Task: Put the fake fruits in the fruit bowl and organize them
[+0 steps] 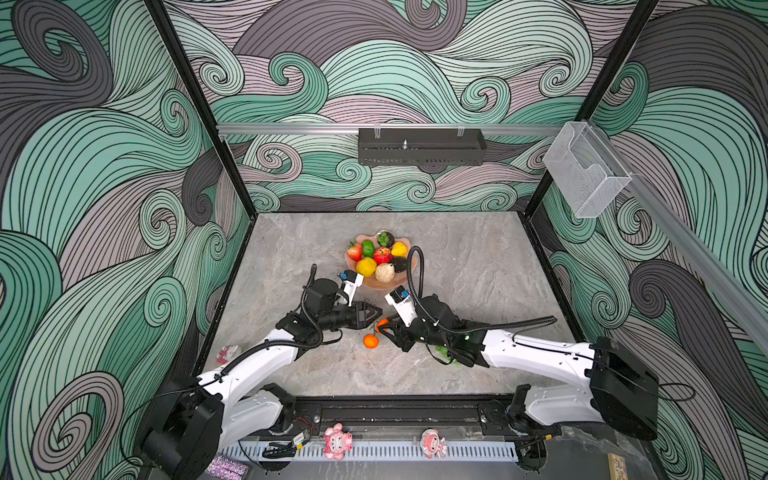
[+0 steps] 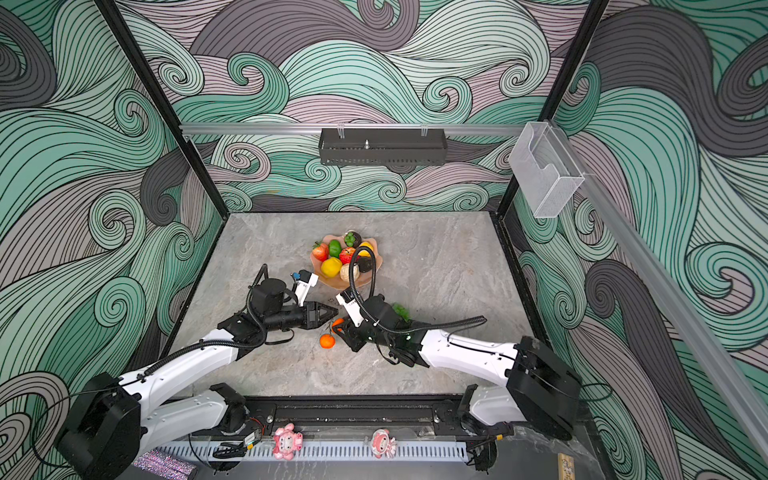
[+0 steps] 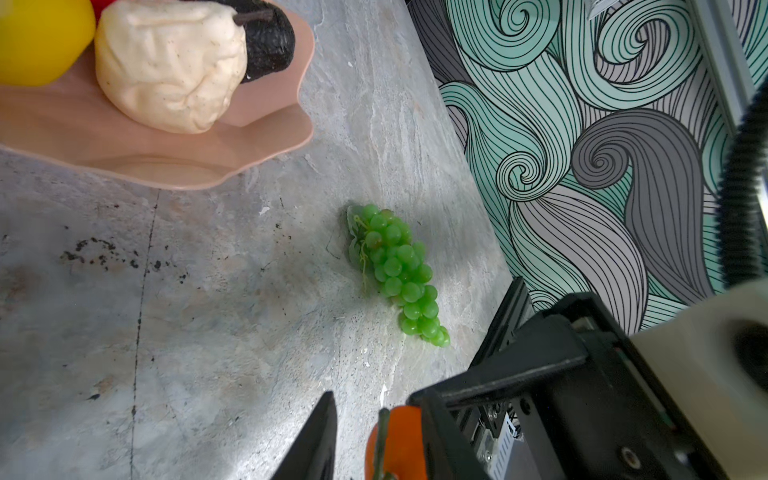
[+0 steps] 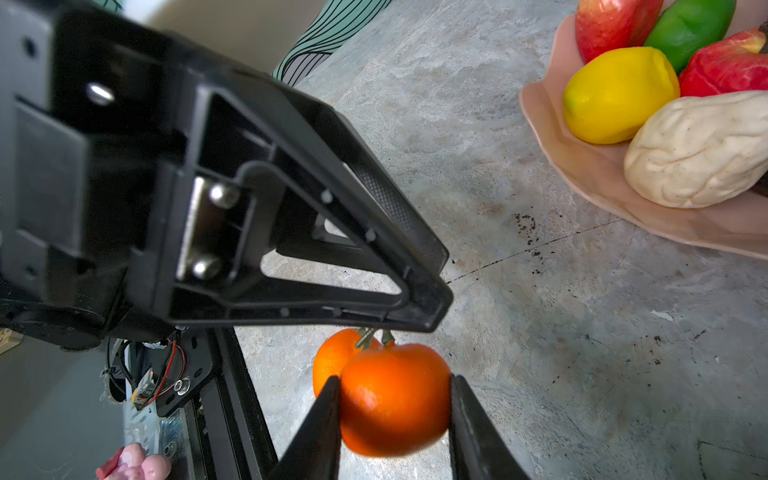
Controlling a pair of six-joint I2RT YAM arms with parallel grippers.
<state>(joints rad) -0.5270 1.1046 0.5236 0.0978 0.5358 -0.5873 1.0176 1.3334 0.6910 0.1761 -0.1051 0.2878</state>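
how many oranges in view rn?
2. One small glossy orange plastic fruit is clamped in the right pincer. The second orange hangs just beside it, nearer the grey marbled table's front edge, joined by green stems. More could be hidden.

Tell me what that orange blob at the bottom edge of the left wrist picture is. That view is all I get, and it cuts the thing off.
Observer: It is a small glossy orange plastic mandarin. The right wrist view shows the right end effector shut on it, gripping it from both sides.
Operator: Is that the only mandarin out there?
Observer: No. Both top views show a second orange plastic mandarin hanging above the grey stone-look table, close beside the held one and outside the bowl.
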